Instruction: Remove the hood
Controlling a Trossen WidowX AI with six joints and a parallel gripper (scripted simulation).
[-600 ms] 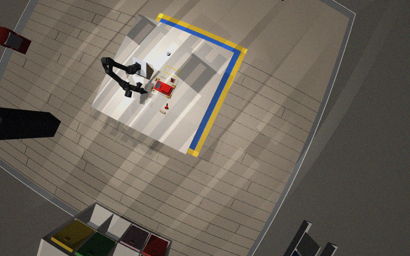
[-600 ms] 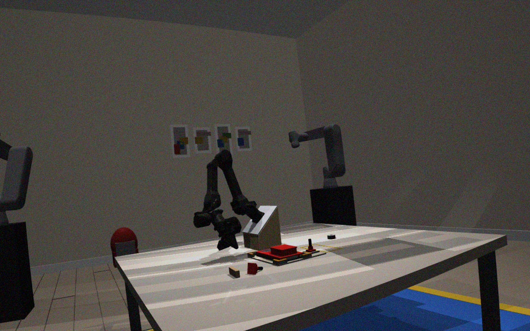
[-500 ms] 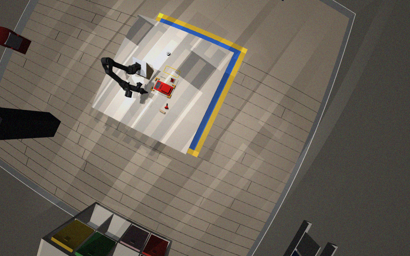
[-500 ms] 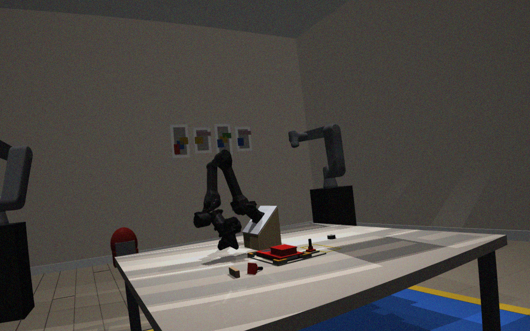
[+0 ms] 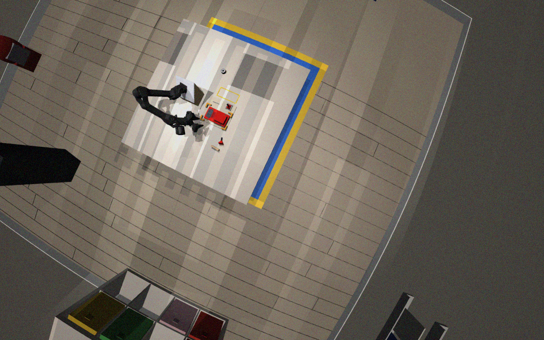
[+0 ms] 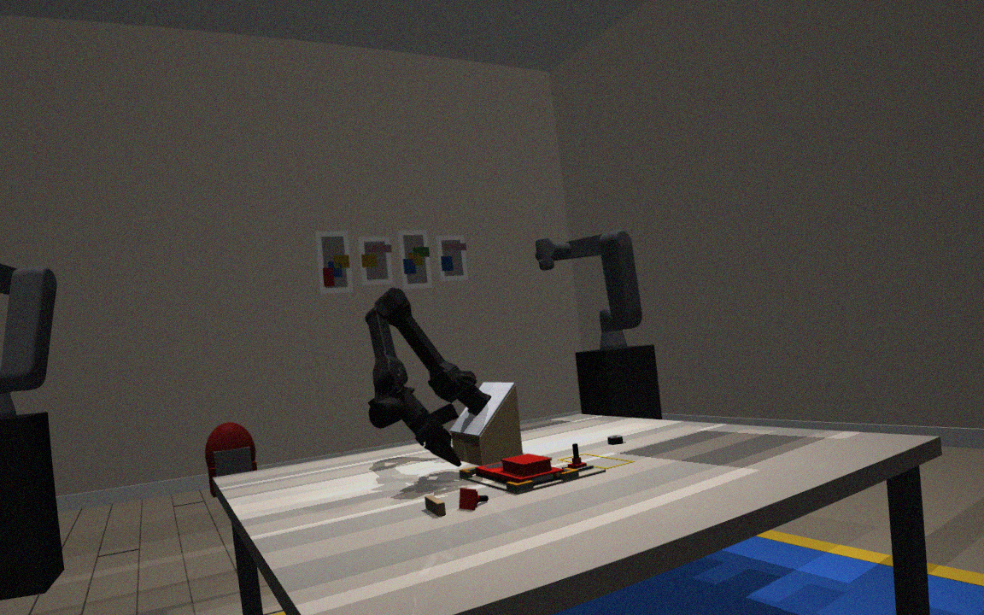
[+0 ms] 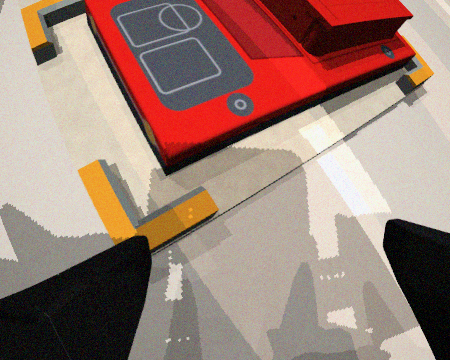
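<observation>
The red toy car [image 5: 209, 118] [image 6: 489, 469] [image 7: 285, 80] sits on a pale tray [image 7: 75, 110] with orange corner brackets. A raised red box-shaped part [image 6: 526, 463] [image 7: 375, 15] stands on it, and a grey panel with drawn outlines lies at its end nearer me. I cannot tell for sure which part is the hood. The marked area [image 5: 230, 91] [image 6: 618, 464] is a thin yellow rectangle on the table beyond the tray. My gripper [image 5: 200, 122] [image 6: 455, 439] [image 7: 272, 244] is open and empty beside the tray's near corner; one finger overlaps an orange bracket in the wrist view, contact unclear.
A red-based black knob [image 5: 228, 106] [image 6: 575, 459] stands between car and marked area. Another knob [image 5: 221, 141] [image 6: 470, 498] lies beside a small wooden block [image 5: 215, 148] [image 6: 434, 505]. A white-topped wedge box [image 6: 488, 409] stands behind my gripper. A small black round piece [image 5: 223, 71] [image 6: 615, 439] lies farther off.
</observation>
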